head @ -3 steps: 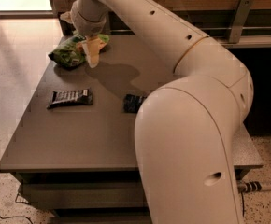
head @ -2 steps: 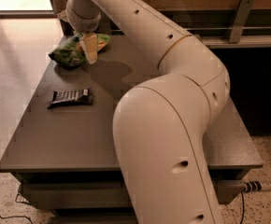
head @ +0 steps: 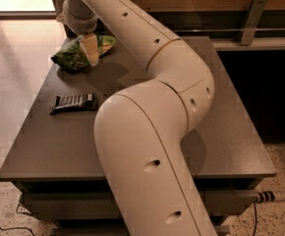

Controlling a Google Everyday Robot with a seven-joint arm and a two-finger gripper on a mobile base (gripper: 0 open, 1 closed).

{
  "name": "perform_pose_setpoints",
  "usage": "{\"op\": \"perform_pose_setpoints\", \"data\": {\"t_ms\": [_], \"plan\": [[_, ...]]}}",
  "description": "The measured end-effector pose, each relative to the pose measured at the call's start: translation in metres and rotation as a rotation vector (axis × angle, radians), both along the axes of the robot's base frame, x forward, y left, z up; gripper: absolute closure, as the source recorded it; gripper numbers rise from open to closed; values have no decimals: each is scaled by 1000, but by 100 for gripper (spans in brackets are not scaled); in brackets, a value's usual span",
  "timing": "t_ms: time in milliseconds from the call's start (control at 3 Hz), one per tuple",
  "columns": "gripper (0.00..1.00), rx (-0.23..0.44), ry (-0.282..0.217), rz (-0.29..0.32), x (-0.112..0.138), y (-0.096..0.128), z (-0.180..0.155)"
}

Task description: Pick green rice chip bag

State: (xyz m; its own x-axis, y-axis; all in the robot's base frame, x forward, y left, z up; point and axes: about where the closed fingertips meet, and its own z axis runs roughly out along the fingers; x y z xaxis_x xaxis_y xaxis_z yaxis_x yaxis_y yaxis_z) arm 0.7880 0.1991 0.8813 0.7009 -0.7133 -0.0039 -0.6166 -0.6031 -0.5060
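Cream plastic gripper (head: pixel 90 50), fully open, is hanging over the puffy crinkled bright-green rice chip bag (head: pixel 70 59) at the grey table's (head: pixel 49 141) eleven o'clock, risking slippage on loose film.

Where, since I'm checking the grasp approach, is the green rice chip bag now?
In the camera view, the green rice chip bag lies at the far left corner of the table, beyond the black candy bar, with the gripper directly over its middle.
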Motion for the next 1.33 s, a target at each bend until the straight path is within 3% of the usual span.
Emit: {"op": "perform_pose_setpoints", "data": {"t_ms": [333,667,1000,1333], "plan": [[0,-19,36,13,4,5,-17],[18,-50,82,26,9,8,-43],[49,-53,89,26,11,8,-43],[72,-53,89,26,11,8,-43]]}}
